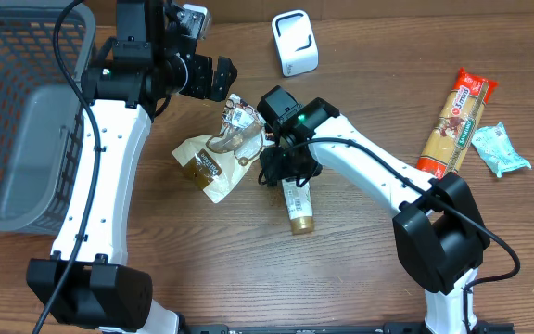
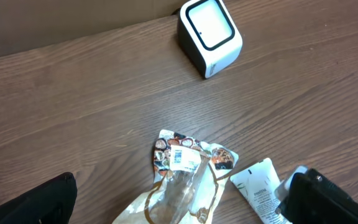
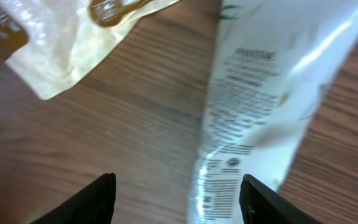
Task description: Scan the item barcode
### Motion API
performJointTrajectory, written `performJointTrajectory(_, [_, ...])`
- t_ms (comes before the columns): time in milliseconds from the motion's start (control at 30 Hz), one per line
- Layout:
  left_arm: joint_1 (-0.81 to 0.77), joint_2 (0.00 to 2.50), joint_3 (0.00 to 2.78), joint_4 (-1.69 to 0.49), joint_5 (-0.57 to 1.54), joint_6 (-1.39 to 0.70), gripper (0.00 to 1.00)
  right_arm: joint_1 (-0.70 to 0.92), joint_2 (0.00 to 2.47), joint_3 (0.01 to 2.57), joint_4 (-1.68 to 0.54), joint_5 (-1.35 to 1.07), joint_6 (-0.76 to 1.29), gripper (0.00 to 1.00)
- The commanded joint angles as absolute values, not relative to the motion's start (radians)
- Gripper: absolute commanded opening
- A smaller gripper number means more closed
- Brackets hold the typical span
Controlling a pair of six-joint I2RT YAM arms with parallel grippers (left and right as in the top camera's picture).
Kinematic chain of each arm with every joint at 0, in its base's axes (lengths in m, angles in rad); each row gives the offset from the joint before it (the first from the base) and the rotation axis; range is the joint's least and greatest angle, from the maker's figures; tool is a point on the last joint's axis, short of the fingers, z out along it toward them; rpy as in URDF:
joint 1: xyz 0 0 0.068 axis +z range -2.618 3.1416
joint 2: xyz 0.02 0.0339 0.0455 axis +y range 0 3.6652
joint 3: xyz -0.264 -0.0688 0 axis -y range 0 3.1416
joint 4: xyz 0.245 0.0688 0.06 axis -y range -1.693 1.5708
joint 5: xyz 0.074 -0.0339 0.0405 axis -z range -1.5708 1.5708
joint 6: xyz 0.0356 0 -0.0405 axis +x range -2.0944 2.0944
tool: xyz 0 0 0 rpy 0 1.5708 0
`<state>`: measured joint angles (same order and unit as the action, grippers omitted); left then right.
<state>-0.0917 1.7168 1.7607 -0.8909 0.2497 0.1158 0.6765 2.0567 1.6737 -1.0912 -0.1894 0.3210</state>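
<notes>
A white barcode scanner (image 1: 295,42) (image 2: 210,34) stands at the back of the table. A white Pantene tube (image 1: 297,206) (image 3: 253,118) (image 2: 260,190) with a gold cap lies flat on the wood, its printed side up. My right gripper (image 1: 284,174) (image 3: 179,202) hangs open just over the tube's upper end; the tube lies close to the right finger and apart from the left one. A cream snack bag (image 1: 216,158) (image 2: 185,186) (image 3: 55,43) lies crumpled to the tube's left. My left gripper (image 1: 221,79) (image 2: 179,211) is open above the bag, holding nothing.
A grey basket (image 1: 26,121) fills the left side. A long red-and-tan pasta pack (image 1: 457,121) and a teal packet (image 1: 501,148) lie at the right. My right gripper is over the middle of the table; my left arm is at the left, by the basket.
</notes>
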Motion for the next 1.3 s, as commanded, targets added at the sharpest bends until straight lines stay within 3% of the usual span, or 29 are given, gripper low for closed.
performJointTrajectory(0, [-0.099, 1.702, 1.770, -0.886, 0.252, 0.135, 1.00, 0.690, 2.018, 1.702, -1.078, -0.288, 0.313, 0.64])
performJointTrajectory(333, [-0.099, 1.702, 1.770, -0.887, 0.252, 0.135, 1.00, 0.771, 2.022, 1.585, -1.002, -0.341, 0.352, 0.68])
performJointTrajectory(567, [-0.099, 1.702, 1.770, -0.887, 0.252, 0.135, 1.00, 0.734, 2.022, 1.546, -1.161, -0.164, 0.366, 0.69])
performJointTrajectory(767, [-0.099, 1.702, 1.770, -0.887, 0.252, 0.135, 1.00, 0.619, 2.022, 1.545, -1.250, 0.040, 0.351, 0.75])
performJointTrajectory(967, [-0.099, 1.702, 1.770, -0.887, 0.252, 0.135, 1.00, 0.447, 2.022, 1.545, -1.143, 0.049, 0.270, 0.76])
performJointTrajectory(1100, [-0.099, 1.702, 1.770, -0.887, 0.252, 0.135, 1.00, 0.341, 2.022, 1.545, -1.054, -0.037, 0.224, 0.76])
performJointTrajectory(1267, [-0.099, 1.702, 1.770, -0.887, 0.252, 0.135, 1.00, 0.238, 2.022, 1.545, -0.987, -0.313, 0.187, 0.76])
